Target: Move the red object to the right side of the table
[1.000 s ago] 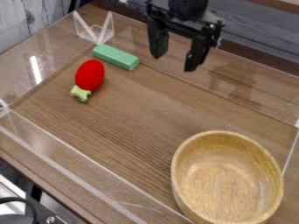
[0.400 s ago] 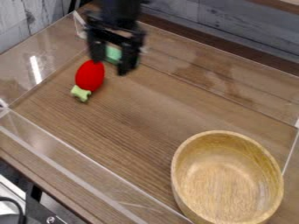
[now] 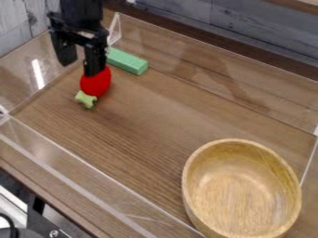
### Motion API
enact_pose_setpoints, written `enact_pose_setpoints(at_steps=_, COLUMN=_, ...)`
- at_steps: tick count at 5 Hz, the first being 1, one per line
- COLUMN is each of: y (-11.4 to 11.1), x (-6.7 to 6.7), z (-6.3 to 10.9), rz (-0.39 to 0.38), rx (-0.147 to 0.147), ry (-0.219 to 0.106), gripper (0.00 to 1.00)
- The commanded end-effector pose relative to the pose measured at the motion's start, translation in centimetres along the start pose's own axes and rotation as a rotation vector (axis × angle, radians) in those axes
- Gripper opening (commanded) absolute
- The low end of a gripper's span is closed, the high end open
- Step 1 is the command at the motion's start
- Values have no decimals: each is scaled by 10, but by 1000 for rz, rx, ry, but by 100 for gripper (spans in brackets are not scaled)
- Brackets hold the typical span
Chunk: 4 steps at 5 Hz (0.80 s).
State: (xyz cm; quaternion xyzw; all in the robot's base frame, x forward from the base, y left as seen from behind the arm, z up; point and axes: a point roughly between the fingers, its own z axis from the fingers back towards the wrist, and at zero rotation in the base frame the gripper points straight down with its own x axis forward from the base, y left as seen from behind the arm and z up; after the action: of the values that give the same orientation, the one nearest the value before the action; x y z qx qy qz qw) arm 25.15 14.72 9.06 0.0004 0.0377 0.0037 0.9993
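Two spread jaws of the gripper (image 3: 77, 56), now leftward, above the red object (image 3: 95, 82).

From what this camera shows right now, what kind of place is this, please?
Probably a robot test bench, not a home. A wood-grain table is fenced by low clear acrylic walls. On it lie only props: a red strawberry toy, a flat green block and a wooden bowl.

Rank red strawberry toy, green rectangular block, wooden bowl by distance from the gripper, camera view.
From the open gripper:
1. Small red strawberry toy, just below its fingertips, left side.
2. Flat green rectangular block, just right of it.
3. Round wooden bowl, far bottom-right corner.
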Motion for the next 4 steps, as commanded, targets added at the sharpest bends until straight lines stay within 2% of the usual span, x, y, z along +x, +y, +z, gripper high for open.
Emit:
enact_pose_setpoints(at_steps=1, y=10, x=9, z=-4, rz=1, rx=23, ry=-52, gripper=100)
enact_pose_setpoints(at_steps=2, y=13, x=14, z=-17, rz=6, rx=15, ry=-59, gripper=100)
enact_pose_setpoints(at_steps=4, y=13, x=18, z=-21, rz=57, rx=-7, ry=-83, gripper=100)
